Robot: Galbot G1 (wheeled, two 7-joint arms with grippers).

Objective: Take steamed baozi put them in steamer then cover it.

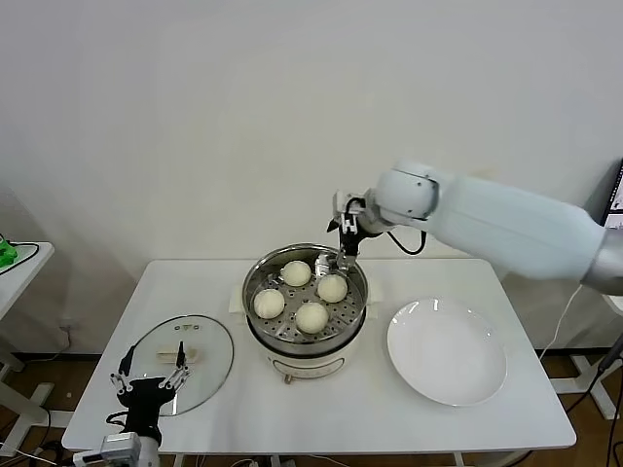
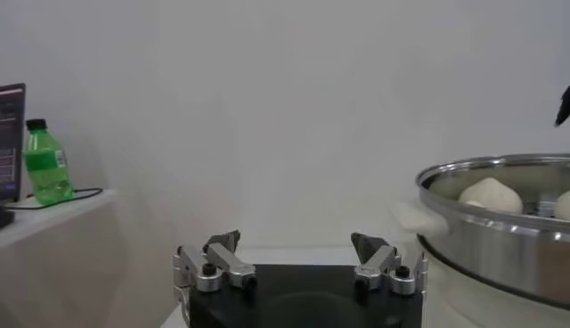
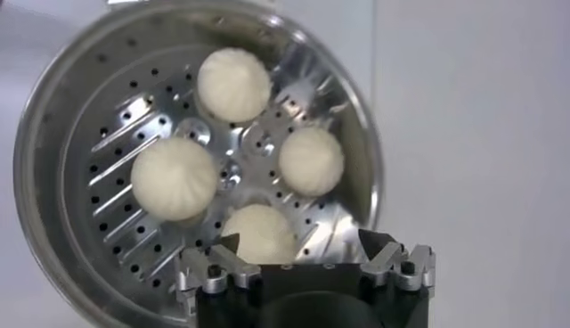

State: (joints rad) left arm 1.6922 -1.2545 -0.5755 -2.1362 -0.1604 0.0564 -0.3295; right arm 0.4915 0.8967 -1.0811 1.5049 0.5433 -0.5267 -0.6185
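Note:
The steamer (image 1: 255,292), a shiny steel pot on a cream base, stands mid-table with several cream-white baozi (image 1: 311,317) on its perforated tray. My right gripper (image 1: 343,257) hangs open over the steamer's back right rim, holding nothing. In the right wrist view the steamer (image 3: 53,116) and its baozi (image 3: 174,178) lie below my right gripper (image 3: 297,233), one bun close under the open fingers. The glass lid (image 1: 209,350) lies flat at the front left of the table. My left gripper (image 1: 152,370) stays open above the lid's near edge; the left wrist view also shows my left gripper (image 2: 295,239) open and empty.
An empty white plate (image 1: 448,352) lies to the right of the steamer. A side table with a green bottle (image 2: 44,165) stands off to one side. The left wrist view shows the steamer (image 2: 499,241) from the side with a bun (image 2: 490,194) above its rim.

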